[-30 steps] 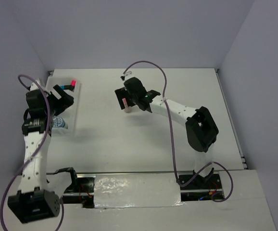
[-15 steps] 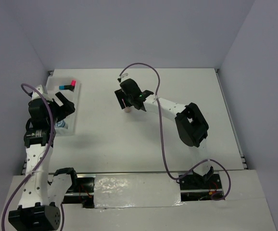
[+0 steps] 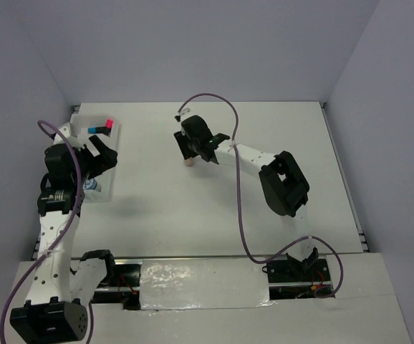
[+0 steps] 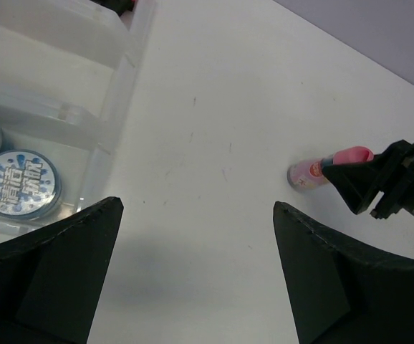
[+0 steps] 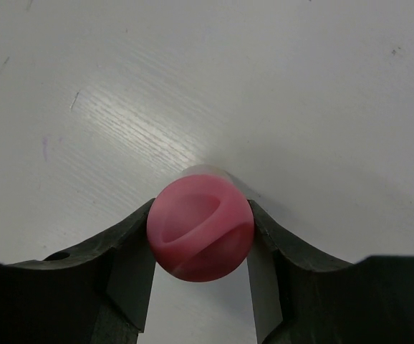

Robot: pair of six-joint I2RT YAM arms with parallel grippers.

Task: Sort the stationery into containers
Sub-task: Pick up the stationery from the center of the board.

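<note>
Tube point(image 5: 200, 229): stands near mid-table, well apart from the tray. It is clamped at the cap by the right gripper point(image 3: 191, 155), whose fingers point(image 5: 130, 261) press the cap from both sides. The tan end looks to be on or just off the table point(image 3: 164, 215); cannot tell which.

Risks, as judged:
- The hold is on the rounded cap only, not on the body. The cap is smooth and curved, so the tube may pivot or squirt out on lift or during a fast swing.
- If the cap is merely pushed on, the body could drop away and leave the cap in the jaws.
- Tray point(image 4: 124, 72): the left gripper point(image 4: 198, 215) hangs just beside it, jaws wide apart and holding nothing. A right-arm approach to the same spot risks arm contact.
- A low carry could catch the tray wall.
- A release into the wrong compartment would mix it with the rolls point(image 4: 21, 193) or the markers point(image 3: 101, 129). What shows of the middle compartment holds nothing.

Tube appearance: short and round, with a pale tan body bearing faint print. The cap is glossy pink with a shallow dished top. It looks light and rigid.
</note>
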